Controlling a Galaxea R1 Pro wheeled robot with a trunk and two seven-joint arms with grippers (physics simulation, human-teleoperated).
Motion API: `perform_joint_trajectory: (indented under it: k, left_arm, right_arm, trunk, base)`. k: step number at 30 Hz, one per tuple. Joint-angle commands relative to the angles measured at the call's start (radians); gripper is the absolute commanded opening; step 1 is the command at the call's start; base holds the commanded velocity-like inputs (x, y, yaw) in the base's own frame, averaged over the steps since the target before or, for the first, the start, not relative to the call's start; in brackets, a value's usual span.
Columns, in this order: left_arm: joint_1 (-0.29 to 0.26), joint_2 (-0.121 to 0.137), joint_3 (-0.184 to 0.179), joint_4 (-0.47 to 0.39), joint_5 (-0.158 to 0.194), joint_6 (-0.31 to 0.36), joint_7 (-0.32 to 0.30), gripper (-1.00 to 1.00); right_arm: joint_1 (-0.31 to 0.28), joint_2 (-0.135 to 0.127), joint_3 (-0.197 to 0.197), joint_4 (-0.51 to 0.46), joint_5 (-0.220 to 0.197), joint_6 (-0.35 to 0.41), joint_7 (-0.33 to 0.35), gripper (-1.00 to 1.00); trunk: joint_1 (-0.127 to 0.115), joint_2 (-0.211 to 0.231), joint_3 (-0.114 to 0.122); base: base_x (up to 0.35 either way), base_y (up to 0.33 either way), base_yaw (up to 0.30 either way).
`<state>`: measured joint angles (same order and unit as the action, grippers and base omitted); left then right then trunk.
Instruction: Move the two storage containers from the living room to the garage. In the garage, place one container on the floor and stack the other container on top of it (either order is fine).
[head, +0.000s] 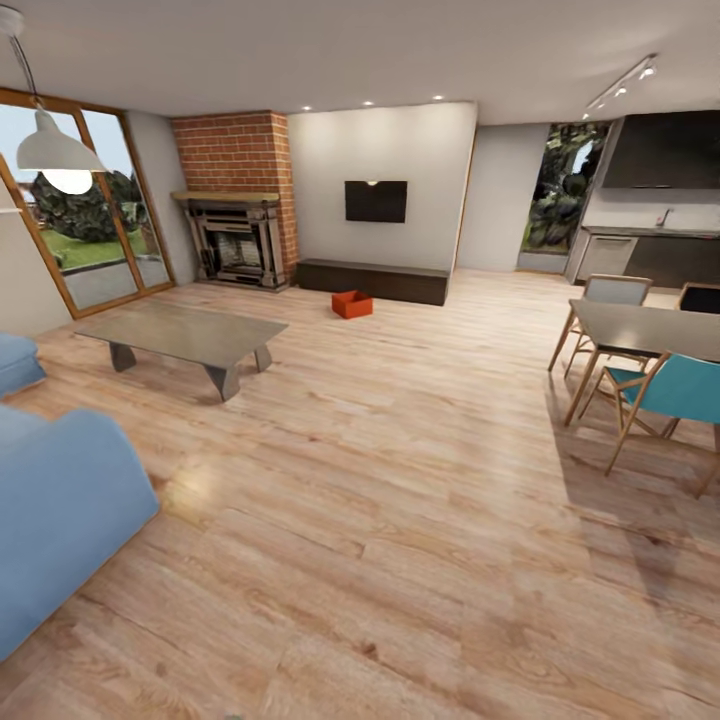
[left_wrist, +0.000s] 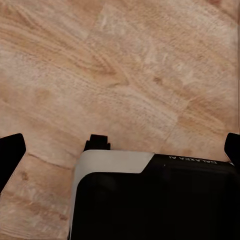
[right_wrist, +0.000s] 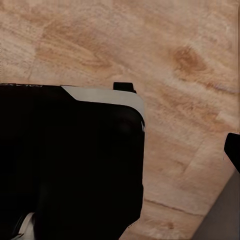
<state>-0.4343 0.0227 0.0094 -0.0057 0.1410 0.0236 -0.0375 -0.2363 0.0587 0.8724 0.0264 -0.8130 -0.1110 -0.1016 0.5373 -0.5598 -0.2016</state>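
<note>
One orange-red open-top storage container (head: 352, 304) stands on the light wood plank floor (head: 400, 480) of the living room, far ahead, in front of the dark low cabinet under the wall TV. In the left wrist view, my left gripper (left_wrist: 120, 146) hangs open over bare planks with its dark fingertips (left_wrist: 11, 150) wide apart, above the robot's black-and-white body. In the right wrist view, one right fingertip (right_wrist: 233, 150) shows at the frame's edge, set wide, over planks. The garage is out of view.
A grey coffee table (head: 185, 335) stands left of the way to the container, with the blue sofa (head: 60, 510) nearer on the left. The brick fireplace (head: 238, 240) is at the back left. A dining table (head: 650, 330) with chairs (head: 670, 395) stands on the right.
</note>
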Motion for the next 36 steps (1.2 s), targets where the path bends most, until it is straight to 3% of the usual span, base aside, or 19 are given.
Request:
perform_joint_trajectory:
  k: [1, 36]
  left_arm:
    - [0.0, 0.0, 0.001, 0.0, 0.01, 0.002, -0.004, 1.0]
    - [0.0, 0.0, 0.001, 0.0, 0.011, 0.002, -0.004, 1.0]
  right_arm:
    - [0.0, 0.001, 0.008, 0.003, -0.008, -0.004, 0.0, 1.0]
    - [0.0, 0.003, 0.008, 0.003, -0.006, -0.005, -0.001, 1.0]
  trunk:
    - [0.001, -0.001, -0.002]
    - [0.001, -0.001, -0.002]
  base:
    - [0.322, 0.0, -0.003]
    - [0.322, 0.0, 0.0]
